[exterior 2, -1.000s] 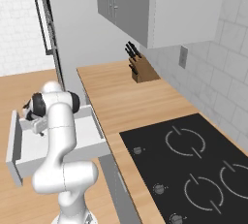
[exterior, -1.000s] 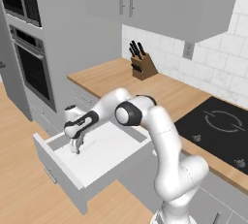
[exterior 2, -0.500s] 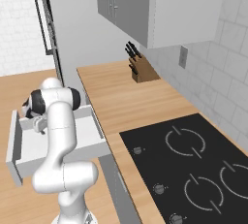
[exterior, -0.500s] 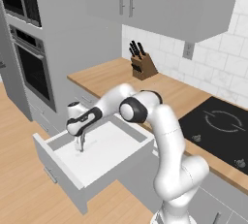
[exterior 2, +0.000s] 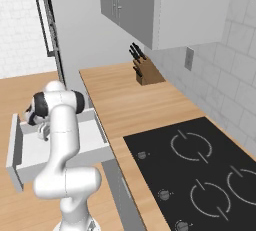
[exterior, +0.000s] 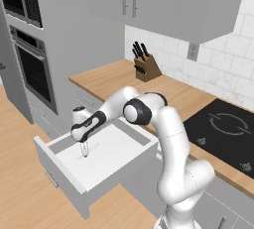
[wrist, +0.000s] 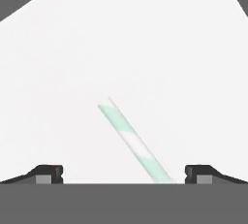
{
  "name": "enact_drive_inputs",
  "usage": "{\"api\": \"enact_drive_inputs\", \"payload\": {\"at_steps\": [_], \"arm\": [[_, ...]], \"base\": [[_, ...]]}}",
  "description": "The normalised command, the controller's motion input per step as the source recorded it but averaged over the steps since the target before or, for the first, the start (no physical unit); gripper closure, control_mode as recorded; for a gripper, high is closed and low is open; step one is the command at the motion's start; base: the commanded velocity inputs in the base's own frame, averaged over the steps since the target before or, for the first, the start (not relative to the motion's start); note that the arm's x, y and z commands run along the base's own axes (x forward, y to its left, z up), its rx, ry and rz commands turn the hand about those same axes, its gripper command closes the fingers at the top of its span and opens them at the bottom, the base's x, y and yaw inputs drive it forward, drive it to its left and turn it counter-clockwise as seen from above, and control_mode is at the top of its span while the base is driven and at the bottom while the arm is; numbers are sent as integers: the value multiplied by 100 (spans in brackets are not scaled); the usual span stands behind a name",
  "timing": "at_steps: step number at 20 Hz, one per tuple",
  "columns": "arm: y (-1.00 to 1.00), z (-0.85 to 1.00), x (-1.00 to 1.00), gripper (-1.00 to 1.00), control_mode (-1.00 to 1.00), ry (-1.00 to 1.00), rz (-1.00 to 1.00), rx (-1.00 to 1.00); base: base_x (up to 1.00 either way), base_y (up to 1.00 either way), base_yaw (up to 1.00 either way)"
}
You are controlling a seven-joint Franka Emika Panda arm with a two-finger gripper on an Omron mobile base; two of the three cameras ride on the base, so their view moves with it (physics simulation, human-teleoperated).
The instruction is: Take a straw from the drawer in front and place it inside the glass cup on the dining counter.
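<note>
Reaching down into the open drawer [exterior: 74, 166], I have the gripper [wrist: 123, 175] spread wide with nothing held. On the white floor below lies the straw [wrist: 134, 142], between the fingertips [wrist: 47, 174], its long axis running diagonally across the gap.

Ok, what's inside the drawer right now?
In the drawer, one green-and-white striped straw lies on the white floor, between the open gripper fingertips. Its lower end is hidden by the gripper's grey body, and the arm hides part of the drawer.

One straw [wrist: 134, 143], one open drawer [exterior: 64, 168], one knife block [exterior: 147, 67]
</note>
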Motion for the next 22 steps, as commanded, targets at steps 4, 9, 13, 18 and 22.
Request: {"api": "enact_drive_inputs", "payload": {"at_steps": [4,9,13,18,22], "arm": [[0,-23,4,-100,-100,0,8,7],[0,-23,1,-100,-100,0,5,5],[4,-16,9,-100,-100,0,5,5],[11,-23,26,-100,-100,0,4,3],[19,-39,23,-100,-100,0,2,0]], "base": [[0,0,0],[0,0,0],[0,0,0],[0,0,0],[0,0,0]]}}
